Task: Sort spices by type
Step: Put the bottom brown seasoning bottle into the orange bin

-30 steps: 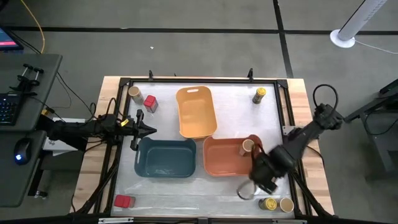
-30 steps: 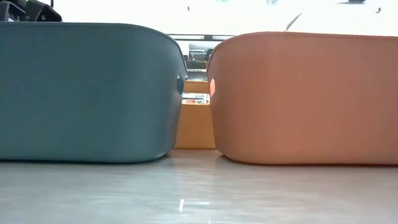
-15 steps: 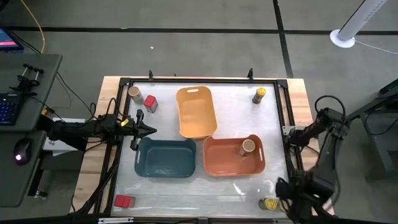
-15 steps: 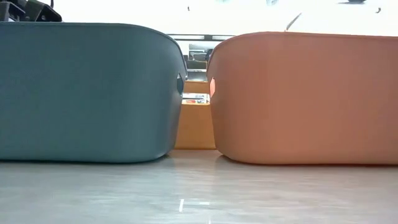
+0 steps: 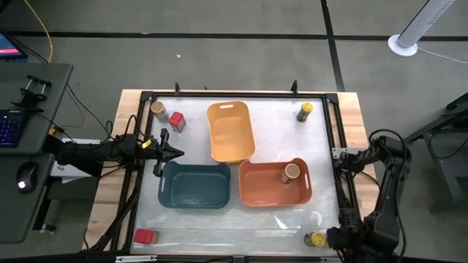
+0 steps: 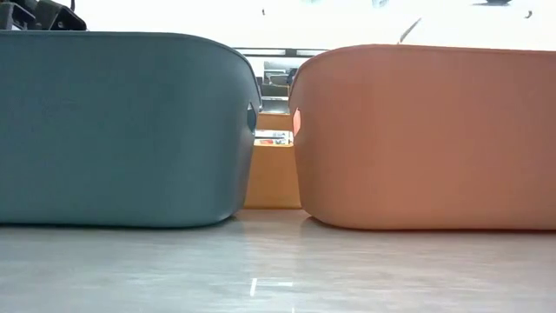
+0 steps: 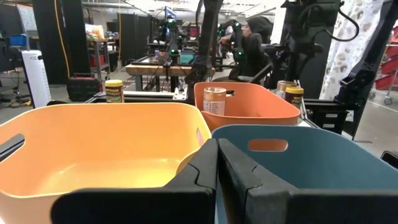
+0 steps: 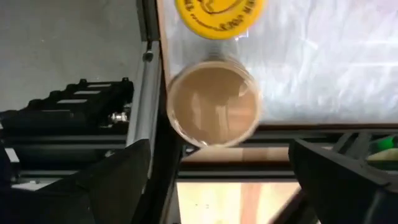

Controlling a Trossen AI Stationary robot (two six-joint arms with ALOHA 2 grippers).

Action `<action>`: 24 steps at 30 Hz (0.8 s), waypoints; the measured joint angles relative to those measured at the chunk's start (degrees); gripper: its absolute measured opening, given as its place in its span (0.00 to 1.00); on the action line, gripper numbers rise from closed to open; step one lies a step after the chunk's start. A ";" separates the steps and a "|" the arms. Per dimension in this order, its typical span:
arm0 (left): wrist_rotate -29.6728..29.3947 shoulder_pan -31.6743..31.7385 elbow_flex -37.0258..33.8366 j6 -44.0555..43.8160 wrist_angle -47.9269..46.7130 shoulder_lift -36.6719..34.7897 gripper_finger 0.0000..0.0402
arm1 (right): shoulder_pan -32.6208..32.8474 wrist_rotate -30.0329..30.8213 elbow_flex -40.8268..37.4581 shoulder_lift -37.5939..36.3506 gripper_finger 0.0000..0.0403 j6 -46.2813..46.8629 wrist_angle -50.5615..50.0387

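My right gripper (image 5: 342, 237) hangs open over the table's near right corner. In the right wrist view (image 8: 221, 146) its fingers stand wide on either side of a tan-lidded jar (image 8: 213, 102), above it and apart. A yellow-lidded jar (image 8: 216, 15) stands beside that one (image 5: 315, 239). The arm hides this tan jar from above. Another tan-lidded jar (image 5: 292, 173) stands in the orange bin (image 5: 256, 193). A tan-lidded jar (image 5: 158, 109) and a red tin (image 5: 176, 120) stand at the far left. A second red tin (image 5: 146, 236) lies near left, and a yellow-lidded jar (image 5: 305, 111) stands far right. My left gripper (image 5: 174, 152) waits shut by the teal bin (image 5: 194, 197).
The yellow bin (image 5: 230, 131) sits mid-table on the far side, with the teal and orange bins side by side nearer me. A black frame rail (image 8: 155, 74) runs right next to the tan jar at the table's right edge. In the low view the teal bin (image 6: 122, 130) and orange bin (image 6: 426, 130) fill the picture.
My right arm has swung away from the orange bin's near right corner toward the table's near right corner. It now hangs over the tan-lidded jar there and covers it from above. The jar in the orange bin now shows in full.
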 joint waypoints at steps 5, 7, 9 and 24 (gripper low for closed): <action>0.00 0.00 0.00 0.00 0.00 0.00 0.00 | -0.16 -0.01 0.00 2.03 0.94 1.46 3.28; -0.01 0.00 0.00 0.00 0.00 0.00 0.00 | -0.54 -0.31 0.00 2.54 0.94 1.63 3.11; -0.01 0.00 -0.02 0.00 0.00 0.00 0.00 | -1.20 -0.39 0.00 2.88 0.94 2.79 2.41; -0.02 0.00 0.00 0.00 0.00 0.00 0.00 | -4.14 -0.18 0.00 3.58 0.94 2.84 1.45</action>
